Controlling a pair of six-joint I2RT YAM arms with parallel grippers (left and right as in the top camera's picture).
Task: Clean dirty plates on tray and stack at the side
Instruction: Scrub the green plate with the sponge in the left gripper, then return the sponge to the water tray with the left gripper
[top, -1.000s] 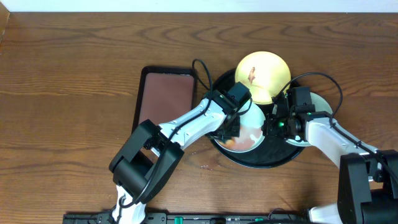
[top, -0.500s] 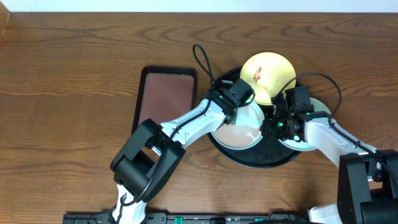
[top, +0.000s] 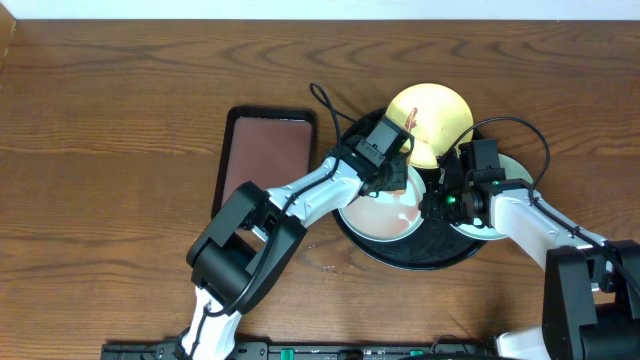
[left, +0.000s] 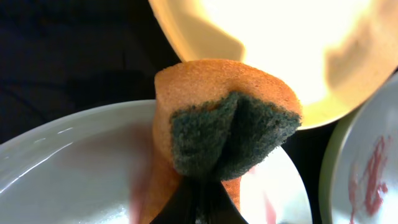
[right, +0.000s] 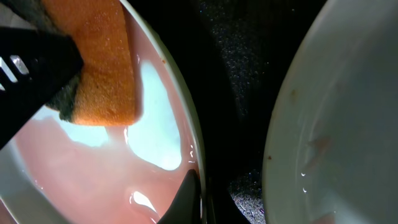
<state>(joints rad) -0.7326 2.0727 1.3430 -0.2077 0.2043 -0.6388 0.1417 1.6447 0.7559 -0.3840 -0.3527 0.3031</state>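
Three plates sat on the black tray (top: 420, 258): a yellow plate (top: 440, 112) at the back, a middle plate (top: 385, 218), and a right plate (top: 515, 168) partly hidden under the right arm. The left gripper (left: 200, 202) squeezed an orange sponge (left: 217, 118) tight and pressed it on the middle plate, which was wet and pink. The right gripper (right: 196, 196) pinched that plate's rim.
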